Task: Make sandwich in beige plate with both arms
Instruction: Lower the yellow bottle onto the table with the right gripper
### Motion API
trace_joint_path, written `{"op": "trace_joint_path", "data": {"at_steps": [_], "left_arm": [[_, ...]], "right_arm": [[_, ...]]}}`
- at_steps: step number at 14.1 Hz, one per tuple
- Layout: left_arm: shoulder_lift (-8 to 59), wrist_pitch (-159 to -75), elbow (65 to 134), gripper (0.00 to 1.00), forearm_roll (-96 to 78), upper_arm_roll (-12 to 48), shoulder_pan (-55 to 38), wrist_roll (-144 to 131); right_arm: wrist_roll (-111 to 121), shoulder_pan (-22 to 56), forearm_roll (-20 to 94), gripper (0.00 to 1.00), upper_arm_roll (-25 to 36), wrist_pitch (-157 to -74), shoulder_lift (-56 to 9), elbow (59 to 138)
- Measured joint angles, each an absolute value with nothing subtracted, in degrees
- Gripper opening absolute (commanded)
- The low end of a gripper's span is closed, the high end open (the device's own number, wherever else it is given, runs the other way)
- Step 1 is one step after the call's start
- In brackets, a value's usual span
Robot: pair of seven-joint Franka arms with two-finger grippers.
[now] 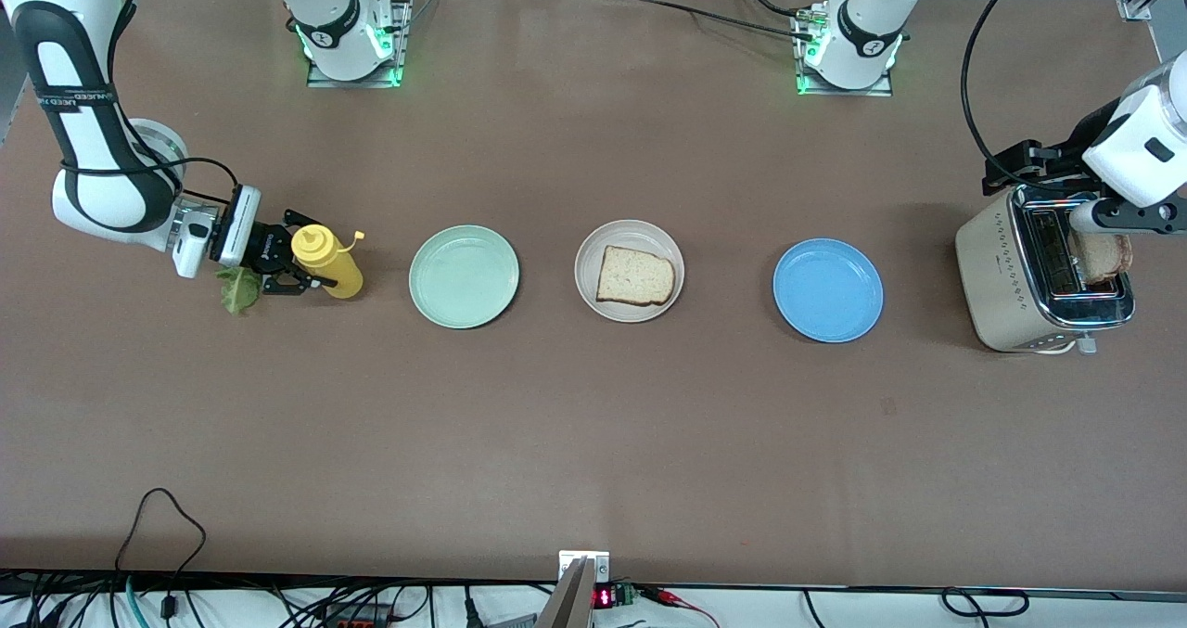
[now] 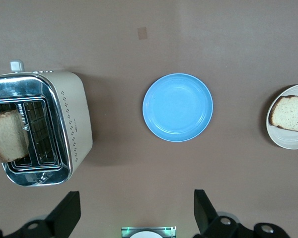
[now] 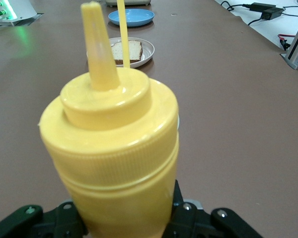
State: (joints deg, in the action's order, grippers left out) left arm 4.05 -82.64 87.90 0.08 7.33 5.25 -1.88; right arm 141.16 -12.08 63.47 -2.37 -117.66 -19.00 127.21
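Yellow plastic squeeze bottle (image 3: 114, 148) sits clenched in my right tool (image 1: 292, 274); I should squeeze gently over the bread slice (image 1: 634, 276) on the round beige plate (image 1: 591, 249). My left tool (image 2: 134, 213) hangs released over the desk beside the toaster (image 2: 64, 129).

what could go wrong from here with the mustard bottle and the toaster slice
1. The right gripper is clamped on the yellow squeeze bottle; squeezing harder might squirt it onto the table, since it is not over the beige plate.
2. The left gripper, open above the toaster, could miss the bread slice sticking up from its slot.
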Motion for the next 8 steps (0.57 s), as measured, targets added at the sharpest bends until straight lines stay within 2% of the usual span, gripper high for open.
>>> {"op": "trace_joint_path", "data": {"at_steps": [8], "left_arm": [[4.1, -81.5, 87.9, 1.0, 0.1, 7.3, 5.3, -1.9]], "right_arm": [[144.8, -12.7, 64.5, 0.25, -2.4, -117.8, -23.3, 127.0]]}}
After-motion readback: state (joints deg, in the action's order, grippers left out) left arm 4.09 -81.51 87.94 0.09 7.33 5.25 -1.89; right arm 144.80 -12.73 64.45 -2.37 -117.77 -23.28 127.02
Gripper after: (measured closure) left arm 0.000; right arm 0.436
